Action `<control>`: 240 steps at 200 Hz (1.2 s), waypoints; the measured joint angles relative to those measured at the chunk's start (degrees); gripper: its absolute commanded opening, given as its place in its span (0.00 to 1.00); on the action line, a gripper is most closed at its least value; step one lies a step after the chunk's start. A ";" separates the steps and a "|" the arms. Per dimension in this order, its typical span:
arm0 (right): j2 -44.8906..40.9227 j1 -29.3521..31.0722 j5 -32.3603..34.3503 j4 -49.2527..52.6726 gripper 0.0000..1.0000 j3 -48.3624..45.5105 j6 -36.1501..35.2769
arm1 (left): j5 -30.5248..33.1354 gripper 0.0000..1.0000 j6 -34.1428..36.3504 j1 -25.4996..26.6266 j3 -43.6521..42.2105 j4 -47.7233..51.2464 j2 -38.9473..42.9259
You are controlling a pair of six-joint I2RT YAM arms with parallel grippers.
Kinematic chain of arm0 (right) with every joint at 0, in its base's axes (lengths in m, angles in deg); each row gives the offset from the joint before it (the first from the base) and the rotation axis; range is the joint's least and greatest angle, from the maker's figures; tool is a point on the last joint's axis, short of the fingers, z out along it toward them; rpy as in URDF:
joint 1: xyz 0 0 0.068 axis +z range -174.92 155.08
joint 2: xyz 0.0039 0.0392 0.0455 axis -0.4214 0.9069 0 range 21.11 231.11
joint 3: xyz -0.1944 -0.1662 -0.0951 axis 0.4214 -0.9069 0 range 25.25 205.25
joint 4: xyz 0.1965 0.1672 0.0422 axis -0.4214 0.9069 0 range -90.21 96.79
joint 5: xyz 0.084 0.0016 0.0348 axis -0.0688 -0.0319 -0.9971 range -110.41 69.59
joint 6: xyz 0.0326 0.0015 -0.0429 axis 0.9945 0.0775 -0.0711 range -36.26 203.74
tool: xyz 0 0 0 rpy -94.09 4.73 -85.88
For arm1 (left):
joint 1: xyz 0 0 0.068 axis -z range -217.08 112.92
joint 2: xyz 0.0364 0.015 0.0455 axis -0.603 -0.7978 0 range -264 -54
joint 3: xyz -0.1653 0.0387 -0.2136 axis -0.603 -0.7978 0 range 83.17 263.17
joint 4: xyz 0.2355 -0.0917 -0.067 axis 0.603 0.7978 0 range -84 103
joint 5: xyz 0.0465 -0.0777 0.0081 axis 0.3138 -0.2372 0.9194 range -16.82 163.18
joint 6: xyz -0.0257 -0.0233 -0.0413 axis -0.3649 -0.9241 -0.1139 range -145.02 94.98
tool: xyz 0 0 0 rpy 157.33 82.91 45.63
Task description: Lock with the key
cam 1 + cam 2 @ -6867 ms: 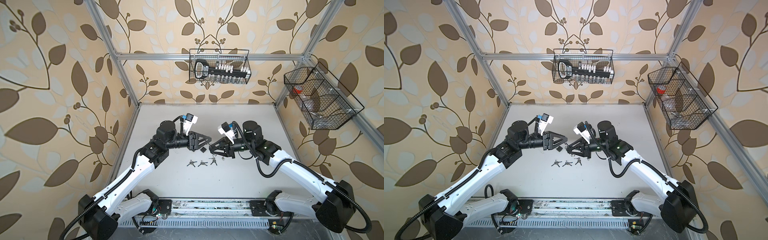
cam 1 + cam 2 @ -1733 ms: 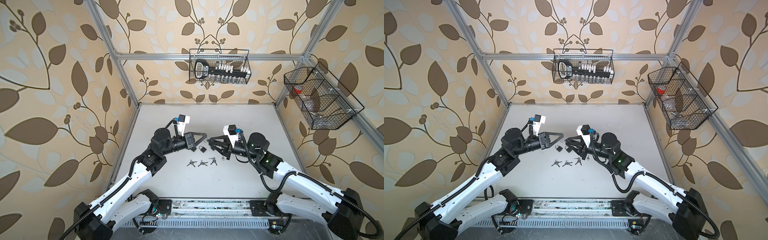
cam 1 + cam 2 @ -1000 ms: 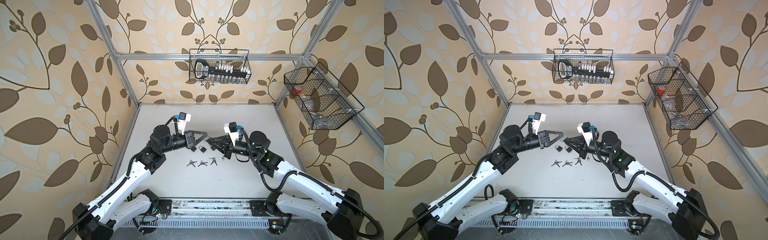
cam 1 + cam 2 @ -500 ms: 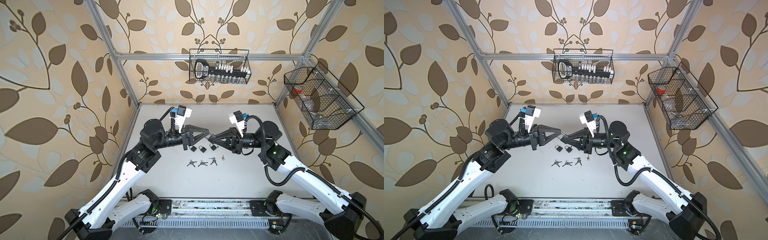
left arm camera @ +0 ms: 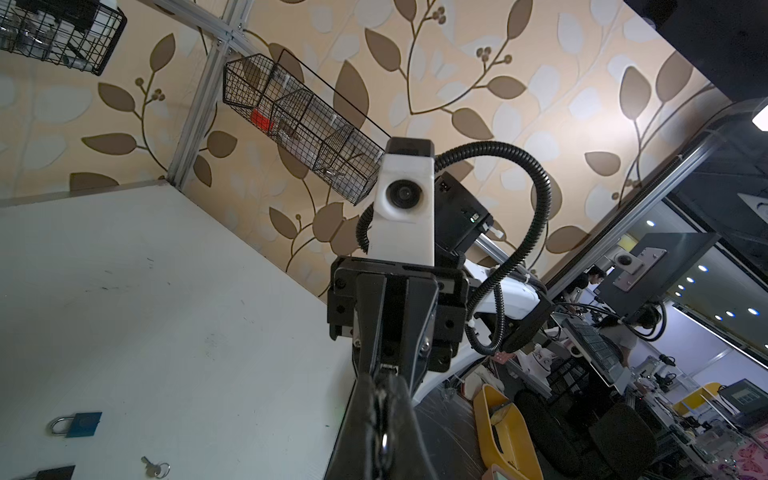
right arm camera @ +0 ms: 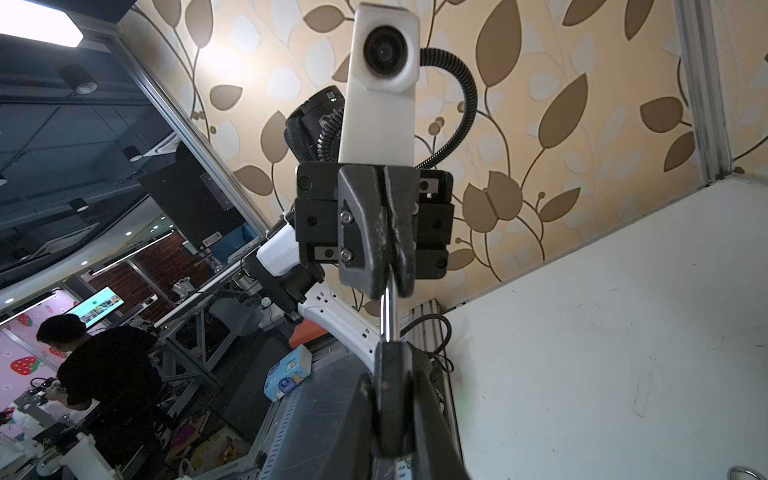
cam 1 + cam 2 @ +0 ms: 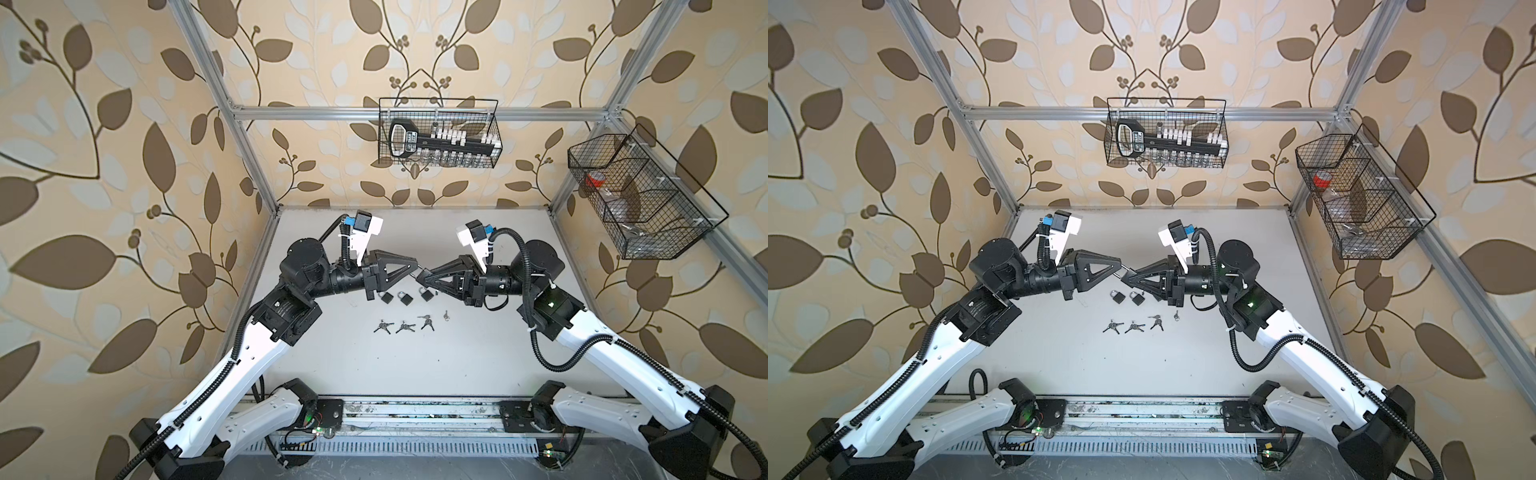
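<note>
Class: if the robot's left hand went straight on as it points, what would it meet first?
Probably the small black padlock pinched in the right hand, facing it tip to tip; the silver metal stem that the left hand grips runs into it.

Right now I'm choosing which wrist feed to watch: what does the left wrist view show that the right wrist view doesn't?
Left wrist only: the right gripper head-on, plus a loose padlock and a key lying on the table, and a wire basket. Right wrist only: the left gripper head-on, pinching the shiny shackle of the held padlock. Both: the white table, leaf wallpaper, and the two grippers shut, tip to tip.
</note>
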 measured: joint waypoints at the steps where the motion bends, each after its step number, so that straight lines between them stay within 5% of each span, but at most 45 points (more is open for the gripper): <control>1: 0.00 0.00 0.00 0.00 0.00 0.00 0.00 | 0.04 0.00 -0.09 0.09 -0.07 -0.11 0.02; 119: 1.07 -0.28 -3.69 -6.88 0.00 0.02 8.02 | 4.37 0.00 -1.51 4.02 -2.95 -6.80 0.79; 240: 1.03 0.13 -1.29 1.40 0.00 4.13 -1.60 | 13.81 0.00 2.95 8.85 -1.84 -6.19 0.15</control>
